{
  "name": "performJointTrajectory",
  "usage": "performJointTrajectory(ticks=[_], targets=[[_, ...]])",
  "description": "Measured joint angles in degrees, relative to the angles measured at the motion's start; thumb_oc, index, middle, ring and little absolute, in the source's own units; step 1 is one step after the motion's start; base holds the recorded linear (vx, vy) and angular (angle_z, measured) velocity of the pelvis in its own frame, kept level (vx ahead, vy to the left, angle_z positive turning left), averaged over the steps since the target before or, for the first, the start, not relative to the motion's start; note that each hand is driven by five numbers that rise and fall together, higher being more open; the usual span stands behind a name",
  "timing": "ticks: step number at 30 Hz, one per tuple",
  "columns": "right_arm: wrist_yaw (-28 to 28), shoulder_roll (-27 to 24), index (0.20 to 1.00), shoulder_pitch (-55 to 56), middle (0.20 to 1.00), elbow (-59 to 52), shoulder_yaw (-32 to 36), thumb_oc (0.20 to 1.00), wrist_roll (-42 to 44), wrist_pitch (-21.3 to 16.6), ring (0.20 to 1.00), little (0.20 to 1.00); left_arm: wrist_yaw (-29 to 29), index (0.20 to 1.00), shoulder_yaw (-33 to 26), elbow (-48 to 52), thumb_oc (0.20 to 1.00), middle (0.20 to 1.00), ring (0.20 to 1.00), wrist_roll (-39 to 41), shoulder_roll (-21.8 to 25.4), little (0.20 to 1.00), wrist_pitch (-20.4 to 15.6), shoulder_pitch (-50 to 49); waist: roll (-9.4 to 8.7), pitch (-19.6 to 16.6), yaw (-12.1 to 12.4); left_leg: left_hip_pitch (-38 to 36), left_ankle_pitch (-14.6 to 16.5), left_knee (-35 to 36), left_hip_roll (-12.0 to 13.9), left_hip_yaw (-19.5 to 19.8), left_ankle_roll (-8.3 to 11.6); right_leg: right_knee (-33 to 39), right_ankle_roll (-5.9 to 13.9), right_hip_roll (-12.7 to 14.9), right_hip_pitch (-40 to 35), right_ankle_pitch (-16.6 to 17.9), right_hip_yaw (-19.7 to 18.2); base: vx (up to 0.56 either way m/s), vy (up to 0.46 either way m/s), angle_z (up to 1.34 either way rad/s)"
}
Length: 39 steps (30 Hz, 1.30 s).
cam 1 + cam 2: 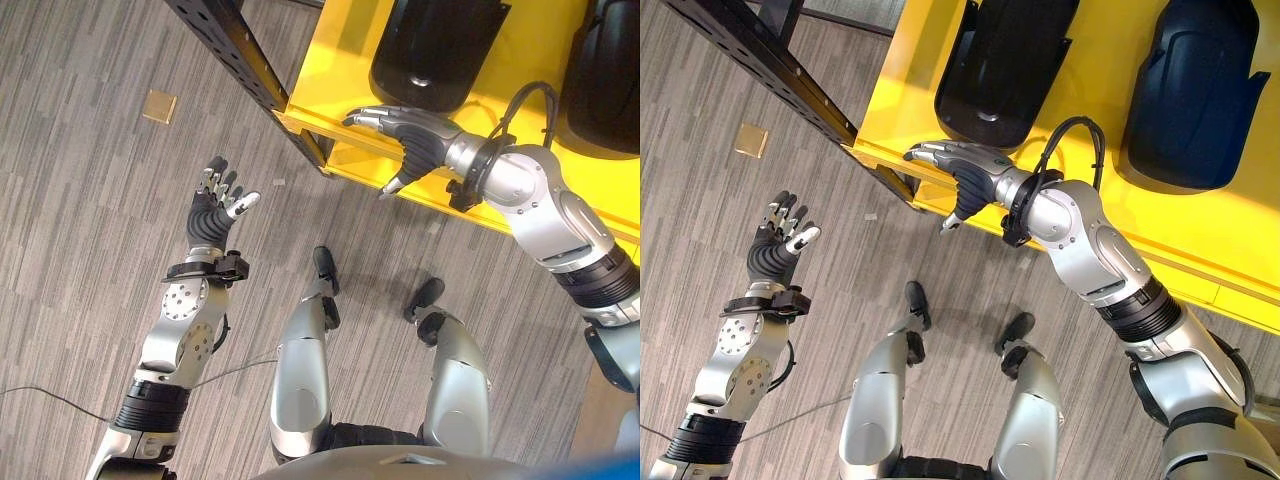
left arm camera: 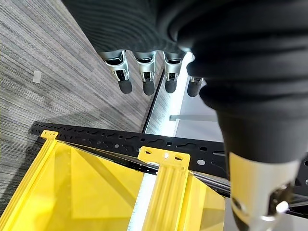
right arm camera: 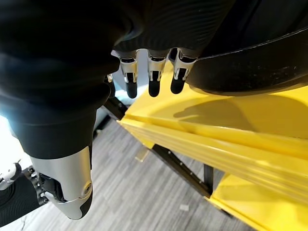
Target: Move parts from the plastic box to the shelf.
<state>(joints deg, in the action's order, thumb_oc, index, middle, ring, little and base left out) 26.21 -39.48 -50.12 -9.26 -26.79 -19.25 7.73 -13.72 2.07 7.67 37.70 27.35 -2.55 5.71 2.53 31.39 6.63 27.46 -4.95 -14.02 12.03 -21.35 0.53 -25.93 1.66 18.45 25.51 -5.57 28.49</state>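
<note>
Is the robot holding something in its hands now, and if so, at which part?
Nothing is held. The left hand is open over the floor. The right hand is open above the yellow shelf's front edge, near a black part.

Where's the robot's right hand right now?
The right hand is open over the front edge of the yellow shelf, beside the nearer black part, holding nothing.

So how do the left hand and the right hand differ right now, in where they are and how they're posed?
The left hand is raised over the grey floor, away from the shelf; the right hand reaches over the front edge of the yellow shelf, just short of a black part. The left hand's fingers point up and away; the right hand's lie stretched along the shelf edge, thumb hanging down. Both are open and hold nothing.
</note>
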Motion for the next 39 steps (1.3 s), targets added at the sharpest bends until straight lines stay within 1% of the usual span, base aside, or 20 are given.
performJointTrajectory(ticks=[5,8,13,15,26,27,29,31,35,38,39], targets=[[-0.25,0.00,1.000,-1.75,1.000,0.03,0.46,1.000,0.14,-0.03,1.000,1.000,0.00,1.000,0.00,0.00,1.000,1.000,1.000,0.00,0.00,1.000,1.06,0.02,-0.11,0.06,-0.12,0.69,0.00,-0.12,0.02,0.06,-0.01,-0.08,-0.01,0.02,0.63,0.00,0.04,0.00,0.000,0.00],[-0.41,-0.02,1.000,-2.42,1.000,0.00,1.32,1.000,2.21,-0.03,1.000,1.000,-0.03,1.000,0.09,0.00,1.000,1.000,1.000,-0.01,0.00,1.000,1.22,0.19,-0.49,0.28,-0.12,0.83,0.00,-0.12,0.05,0.09,-0.01,-0.08,-0.01,0.01,0.76,-0.01,0.04,0.00,0.000,0.00],[-2.47,-0.01,1.000,-2.46,1.000,0.00,1.57,1.000,4.30,-0.08,1.000,1.000,-0.22,1.000,0.14,-0.01,1.000,1.000,1.000,-0.03,0.00,1.000,1.31,1.21,-0.53,0.31,-0.08,1.70,-0.03,-0.32,0.06,0.15,-0.04,-0.23,-0.03,0.03,1.62,0.00,0.06,0.00,0.000,0.00],[-3.99,-0.02,1.000,-2.47,1.000,0.00,1.70,1.000,4.43,-0.63,1.000,1.000,-0.41,1.000,0.14,-0.01,1.000,1.000,1.000,-0.05,0.01,1.000,1.33,1.35,-0.52,0.31,-0.16,1.70,-0.03,-0.31,0.07,0.15,-0.04,-0.23,-0.03,0.03,1.64,0.00,0.05,0.00,0.000,0.00],[-7.46,-0.01,1.000,-4.80,1.000,2.23,3.51,1.000,4.47,-1.94,1.000,1.000,-0.54,1.000,0.13,0.00,1.000,1.000,1.000,-0.07,0.02,1.000,2.22,2.29,-0.51,0.32,-0.80,2.75,-0.03,-0.36,0.04,0.25,-0.05,-0.27,-0.07,0.11,2.53,-0.01,0.15,0.00,0.000,0.00],[-7.83,-0.01,1.000,-4.80,1.000,2.43,3.52,1.000,4.48,-2.38,1.000,1.000,-0.55,1.000,0.13,0.00,1.000,1.000,1.000,-0.07,0.02,1.000,2.22,2.29,-0.51,0.32,-0.80,2.75,-0.03,-0.35,0.04,0.24,-0.05,-0.26,-0.07,0.11,2.53,-0.01,0.16,0.00,0.000,0.00],[-7.88,-0.01,1.000,-4.71,1.000,2.25,3.94,1.000,4.33,-4.42,1.000,1.000,-0.66,1.000,0.10,0.01,1.000,1.000,1.000,-0.05,0.04,1.000,2.29,2.32,-0.50,0.32,-0.88,2.75,-0.03,-0.33,0.04,0.22,-0.05,-0.23,-0.06,0.11,2.55,-0.01,0.16,0.00,0.000,0.00],[-7.63,-0.01,1.000,-4.70,1.000,1.90,4.22,1.000,4.13,-5.26,1.000,1.000,-1.17,1.000,0.14,0.01,1.000,1.000,1.000,-0.06,0.03,1.000,2.34,2.44,-0.50,0.33,-0.94,2.74,-0.03,-0.33,0.06,0.21,-0.05,-0.21,-0.07,0.09,2.56,-0.01,0.16,0.00,0.000,0.00],[-7.48,-0.01,1.000,-4.83,1.000,1.11,4.18,1.000,0.44,-7.14,1.000,1.000,-1.68,1.000,0.14,0.01,1.000,1.000,1.000,-0.07,0.02,1.000,2.39,3.04,-0.48,0.33,-0.94,2.72,-0.06,-0.33,0.07,0.13,-0.08,-0.20,-0.07,0.11,2.58,-0.01,0.15,0.00,0.000,0.00],[-10.58,-0.01,1.000,-5.04,1.000,1.15,4.10,1.000,-1.54,-10.17,1.000,1.000,-1.70,1.000,0.14,0.01,1.000,1.000,1.000,-0.06,0.03,1.000,2.38,3.06,-0.47,0.34,-0.95,2.70,-0.06,-0.35,0.05,0.10,-0.09,-0.20,-0.08,0.14,2.58,0.01,0.14,0.00,0.000,0.00],[-12.53,-0.01,1.000,-5.10,1.000,1.15,4.31,1.000,-2.76,-12.18,1.000,1.000,-1.76,1.000,0.14,0.01,1.000,1.000,1.000,-0.05,0.03,1.000,2.38,3.12,-0.46,0.34,-0.94,2.67,-0.06,-0.35,0.04,0.08,-0.09,-0.20,-0.09,0.14,2.58,0.01,0.12,-0.03,0.022,-0.01]])
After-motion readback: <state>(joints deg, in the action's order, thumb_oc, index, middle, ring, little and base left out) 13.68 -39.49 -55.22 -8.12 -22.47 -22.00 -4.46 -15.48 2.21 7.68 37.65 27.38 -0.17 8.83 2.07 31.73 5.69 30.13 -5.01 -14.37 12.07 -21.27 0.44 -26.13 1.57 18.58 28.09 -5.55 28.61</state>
